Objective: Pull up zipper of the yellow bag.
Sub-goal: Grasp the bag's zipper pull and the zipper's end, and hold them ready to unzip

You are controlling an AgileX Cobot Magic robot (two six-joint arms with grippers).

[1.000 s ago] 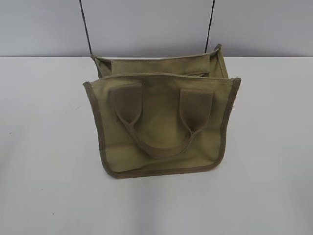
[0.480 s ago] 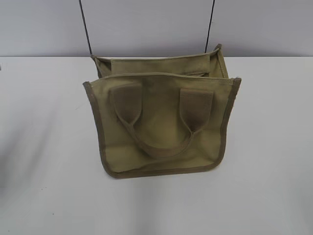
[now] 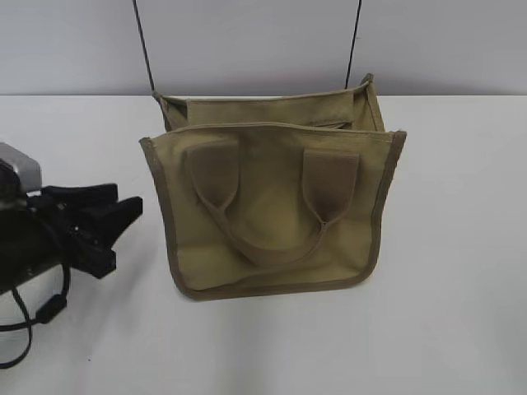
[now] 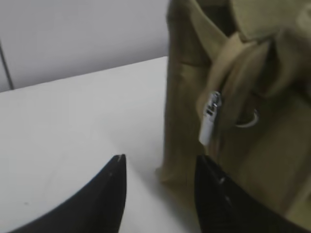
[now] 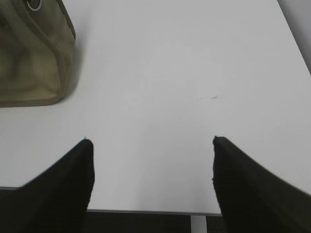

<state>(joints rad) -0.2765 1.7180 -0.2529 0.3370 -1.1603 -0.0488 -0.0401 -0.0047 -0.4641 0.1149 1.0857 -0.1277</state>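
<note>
Since half a second ago, the left gripper (image 3: 123, 216) has come into the exterior view from the left edge; before that, only the bag was on the table. It is black, with dark cables trailing below it, and it hangs low over the white table (image 3: 461, 247), near the bag's left side but not touching it. In the left wrist view, its two dark fingers (image 4: 109, 194) stand apart with bare tabletop between them, so this claw is released and holds nothing.

Just beyond those fingers stands the yellow bag (image 3: 272, 206), a boxy khaki canvas tote with darker brownish binding along its edges. It sits upright near the middle of the table, its front face toward the exterior camera, and two wide strap handles (image 3: 272, 239) sewn on that face join in a loop that droops down it. On the bag's narrow end, seen in the left wrist view, the zipper (image 4: 210, 119) shows as a small silver pull hanging among folds of fabric, a little blurred.

The right gripper (image 5: 150, 174) does not appear in the exterior view. In its own wrist view, its fingers are spread wide over bare table, released and empty, with a corner of the bag at the upper left, well apart from them. Behind the table, two thin dark cords (image 3: 144, 45) run up a pale wall.
</note>
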